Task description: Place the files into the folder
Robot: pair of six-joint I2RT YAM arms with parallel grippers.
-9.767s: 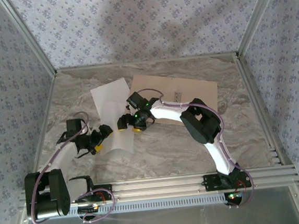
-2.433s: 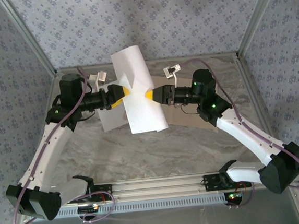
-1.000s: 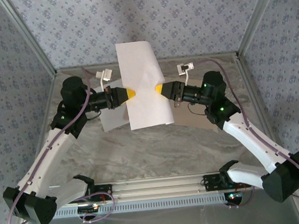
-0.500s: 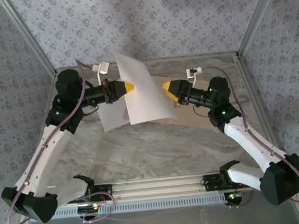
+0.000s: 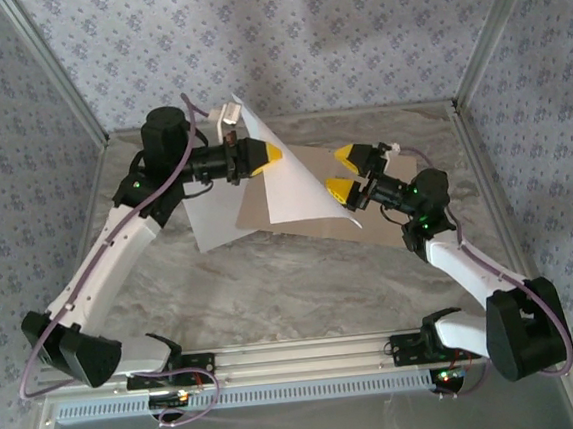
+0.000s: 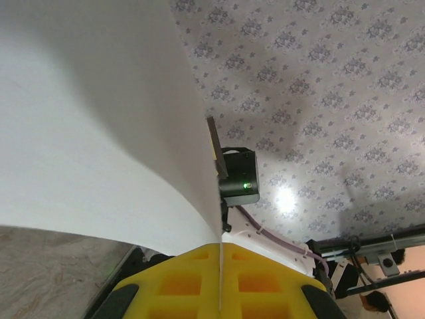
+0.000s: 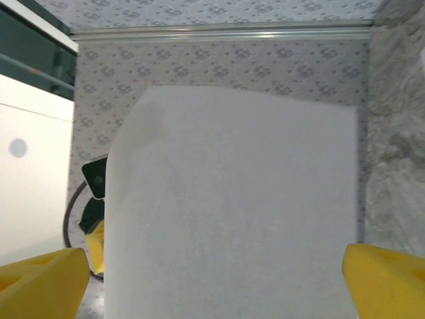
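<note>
One white file [image 5: 299, 188] hangs curled above the table, its left edge pinched in my left gripper [image 5: 267, 156], which is shut on it. In the left wrist view the sheet [image 6: 99, 126] runs out from between the yellow fingers [image 6: 179, 286]. Its lower edge droops over the tan folder [image 5: 254, 213], which lies flat at the back of the table. My right gripper [image 5: 343, 172] stands open just right of the sheet, apart from it. In the right wrist view the sheet [image 7: 232, 199] hangs ahead between the spread yellow fingertips [image 7: 40, 279]. A second white file [image 5: 209, 216] lies flat on the table, left of the folder.
The marble table [image 5: 293, 284] is fenced by aluminium posts and patterned walls [image 5: 351, 38] on three sides. Both arm bases stand on the rail [image 5: 299, 359] at the near edge.
My right gripper has let go of the sheet, opened wide and drawn back to the right. The left gripper has moved up and to the right, over the folder, and shut on the sheet.
</note>
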